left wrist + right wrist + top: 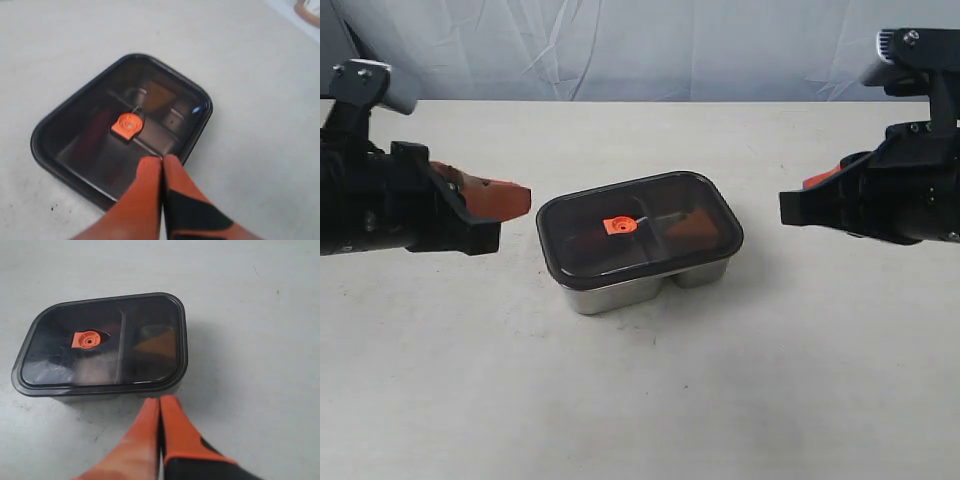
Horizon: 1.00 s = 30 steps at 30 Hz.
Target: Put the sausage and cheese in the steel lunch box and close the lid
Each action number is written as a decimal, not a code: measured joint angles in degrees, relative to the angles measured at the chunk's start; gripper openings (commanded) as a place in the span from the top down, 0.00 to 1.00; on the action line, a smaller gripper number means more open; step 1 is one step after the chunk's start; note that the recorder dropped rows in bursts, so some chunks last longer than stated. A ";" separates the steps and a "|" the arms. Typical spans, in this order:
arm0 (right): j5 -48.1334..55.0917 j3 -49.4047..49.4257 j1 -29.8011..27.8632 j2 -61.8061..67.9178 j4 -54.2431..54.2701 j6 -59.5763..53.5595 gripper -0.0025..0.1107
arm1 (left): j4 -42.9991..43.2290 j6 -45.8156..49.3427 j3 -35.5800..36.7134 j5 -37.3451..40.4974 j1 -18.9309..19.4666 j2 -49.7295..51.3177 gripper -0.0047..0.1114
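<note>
The steel lunch box [620,293] stands mid-table with the dark translucent lid [650,250] resting flat on it, orange valve tab [618,226] at its centre. Through the lid the cheese [696,229] shows dimly as an orange-yellow wedge in one compartment [159,96] [156,342]. In the other compartment a dull red shape, the sausage [94,136], is faint. My left gripper [525,197] hangs shut to the left of the box, its tips [162,159] just short of the lid's edge. My right gripper [788,207] is shut to the right, its tips [160,400] just short of the box. Neither holds anything.
The box sits on a pale table [640,400] with a white cloth backdrop [640,45] behind it. A brown-rimmed object [310,10] shows at one corner of the left wrist view.
</note>
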 measured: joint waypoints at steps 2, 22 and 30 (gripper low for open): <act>-0.38 0.93 0.00 -0.57 0.13 0.00 0.99 | -3.28 4.66 1.38 0.00 0.00 -2.15 0.96; 1.59 1.48 -3.54 -7.63 -5.35 0.00 0.99 | -5.55 8.00 2.36 -0.12 0.00 -4.50 0.96; 3.33 1.48 -24.58 -25.00 -8.60 0.00 0.99 | -5.55 8.00 2.36 -0.12 0.00 -4.50 0.96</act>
